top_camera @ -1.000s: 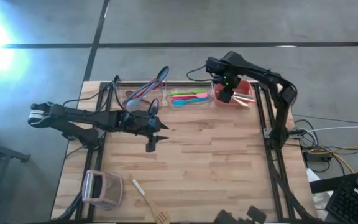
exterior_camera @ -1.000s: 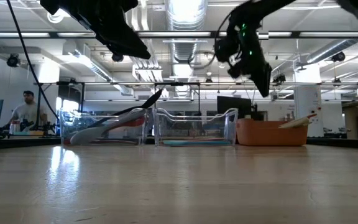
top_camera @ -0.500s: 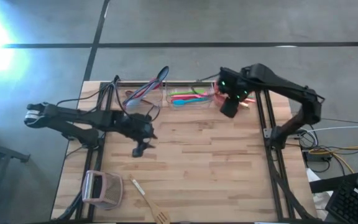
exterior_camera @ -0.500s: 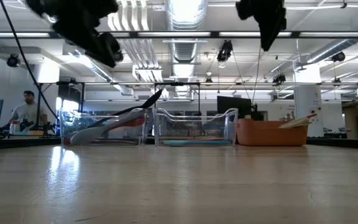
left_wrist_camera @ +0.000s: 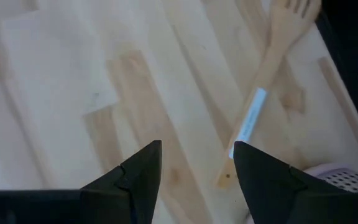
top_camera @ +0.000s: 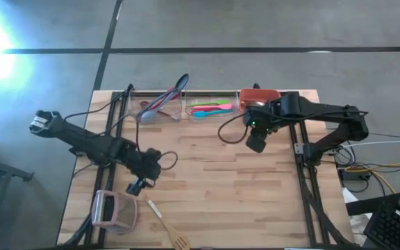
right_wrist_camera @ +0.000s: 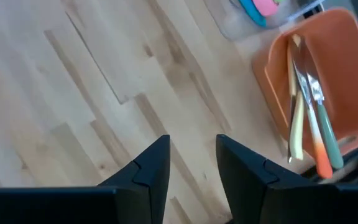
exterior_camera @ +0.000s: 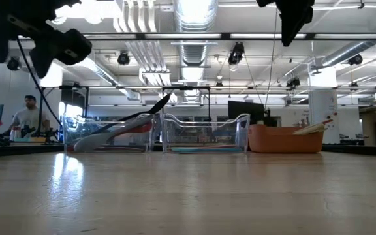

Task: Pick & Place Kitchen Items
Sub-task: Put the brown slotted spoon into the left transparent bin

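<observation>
We see the left gripper point(top_camera: 137, 186) hanging over the near-left part of the table point(top_camera: 221, 187), its fingers point(left_wrist_camera: 132, 177) spread and empty, just beside the wooden slotted spatula point(top_camera: 167, 226) that lies flat near the table's front edge, next to the pinkish-white boxy object point(top_camera: 114, 210). The right gripper point(top_camera: 255, 144) hovers above bare wood near the orange bin point(top_camera: 258, 94), its fingers point(right_wrist_camera: 151, 165) parted and holding nothing. In that bin we find several slim utensils point(right_wrist_camera: 308, 121); more sit in the middle clear bin point(top_camera: 213, 107) and the left clear bin point(top_camera: 160, 105).
</observation>
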Robot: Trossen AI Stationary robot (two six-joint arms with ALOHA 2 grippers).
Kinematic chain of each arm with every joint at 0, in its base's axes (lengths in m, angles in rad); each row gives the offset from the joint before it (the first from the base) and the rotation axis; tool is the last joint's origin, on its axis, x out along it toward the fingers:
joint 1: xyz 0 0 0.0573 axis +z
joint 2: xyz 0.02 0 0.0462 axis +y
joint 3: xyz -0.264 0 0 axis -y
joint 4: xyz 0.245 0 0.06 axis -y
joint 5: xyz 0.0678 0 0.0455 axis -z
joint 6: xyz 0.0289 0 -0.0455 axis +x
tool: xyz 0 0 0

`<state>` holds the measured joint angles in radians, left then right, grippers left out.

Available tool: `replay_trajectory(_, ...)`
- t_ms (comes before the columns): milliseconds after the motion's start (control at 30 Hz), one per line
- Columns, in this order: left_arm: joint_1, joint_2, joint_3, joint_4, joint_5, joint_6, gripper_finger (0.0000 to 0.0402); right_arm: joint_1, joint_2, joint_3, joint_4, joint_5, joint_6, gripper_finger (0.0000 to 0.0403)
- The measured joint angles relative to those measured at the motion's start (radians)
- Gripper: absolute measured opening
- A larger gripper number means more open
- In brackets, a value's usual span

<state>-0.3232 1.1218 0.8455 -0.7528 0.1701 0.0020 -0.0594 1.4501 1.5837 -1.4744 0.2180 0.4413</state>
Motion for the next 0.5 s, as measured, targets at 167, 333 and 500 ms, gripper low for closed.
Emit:
replay_trajectory(167, -0.073, 0.046, 0.000, 0.007, -0.005, -0.058, 0.0202, 0.008, 0.006, -0.068, 0.025, 0.013, 0.024, 0.0125)
replay_trajectory(333, -0.140, 0.142, 0.000, 0.058, -0.006, -0.044, 0.0202, 0.007, 0.005, -0.131, 0.057, 0.013, 0.024, 0.0130)
replay_trajectory(500, -0.188, 0.250, 0.000, 0.060, -0.011, 0.034, 0.0202, 0.007, 0.005, -0.164, 0.078, 0.014, 0.023, 0.0124)
